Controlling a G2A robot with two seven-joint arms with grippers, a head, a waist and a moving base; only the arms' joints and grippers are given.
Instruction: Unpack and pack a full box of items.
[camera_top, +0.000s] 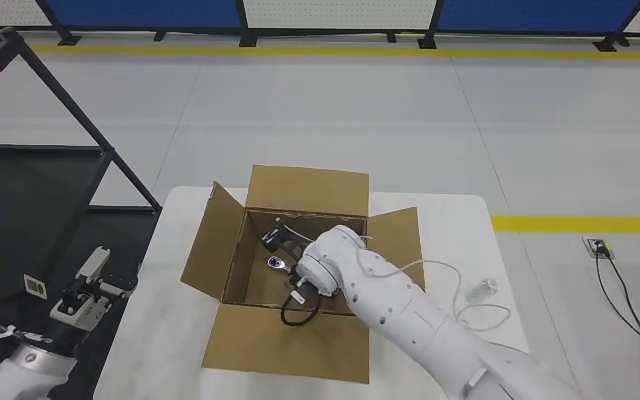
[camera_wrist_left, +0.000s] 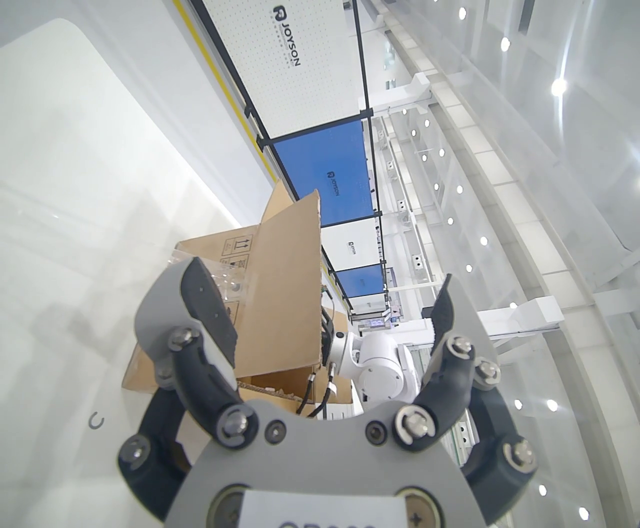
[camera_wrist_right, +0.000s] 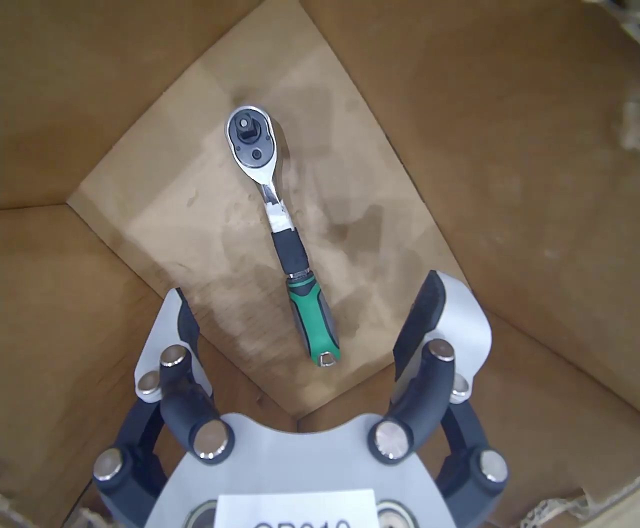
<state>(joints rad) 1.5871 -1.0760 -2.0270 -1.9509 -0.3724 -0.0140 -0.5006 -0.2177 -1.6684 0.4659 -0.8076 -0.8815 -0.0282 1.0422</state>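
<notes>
The brown cardboard box (camera_top: 305, 188) is sitting with all four flaps open in the middle of the white table (camera_top: 440, 220), and the right arm is reaching down into it. On the box floor a chrome-headed ratchet wrench with a black and green handle (camera_wrist_right: 280, 235) is lying flat. It is the one item showing in the part of the floor the wrist camera takes in, and the arm is hiding the rest of the inside from above. A small clear object (camera_top: 485, 289) is lying on the table to the right of the box, well apart from it. Judging by that, the box is looking close to emptied, with the wrench waiting to be lifted out, and the repacking is looking like it is all left to do.

The right gripper (camera_wrist_right: 305, 295) is hanging above the green end of the handle with its fingers spread wide, gripping nothing and touching nothing. The left gripper (camera_wrist_left: 322, 277) is waiting off to the left of the box, also spread wide and carrying nothing
</notes>
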